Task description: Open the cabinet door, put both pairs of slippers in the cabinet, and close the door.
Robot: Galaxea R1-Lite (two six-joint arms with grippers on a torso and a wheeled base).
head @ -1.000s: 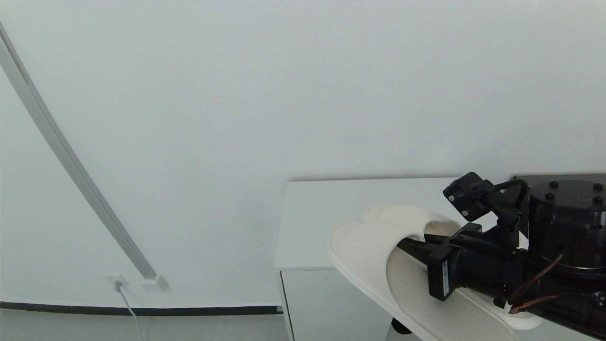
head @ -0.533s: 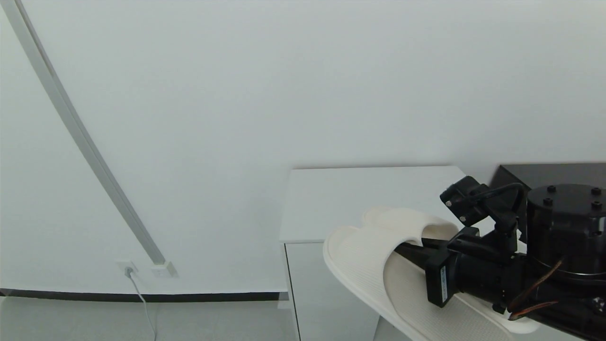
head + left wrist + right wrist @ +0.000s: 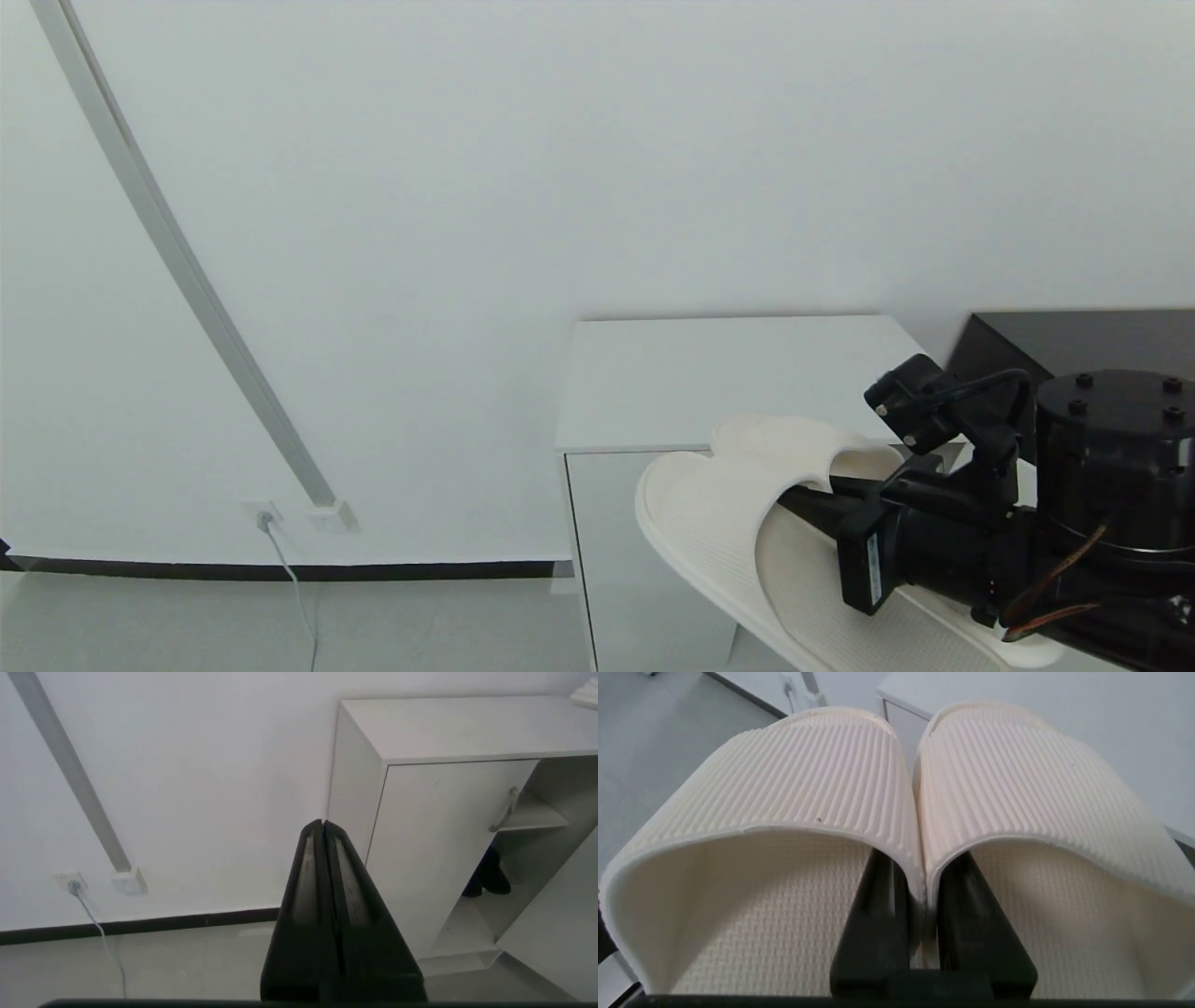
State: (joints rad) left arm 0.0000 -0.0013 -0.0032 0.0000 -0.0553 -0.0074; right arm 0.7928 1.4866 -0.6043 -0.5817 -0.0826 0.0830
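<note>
At the white flat-topped cabinet (image 3: 728, 373): cream ribbed slippers (image 3: 719, 504) in the right gripper (image 3: 812, 490)

Its jaws clamp the pair's two touching inner walls, the toes pointing toward the cabinet. Left gripper (image 3: 324, 831) is empty, with its jaws pressed together.

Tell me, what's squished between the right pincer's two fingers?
The touching inner sides of both cream slippers: one finger of the right pincer sits inside each slipper. The right wrist view shows it.
</note>
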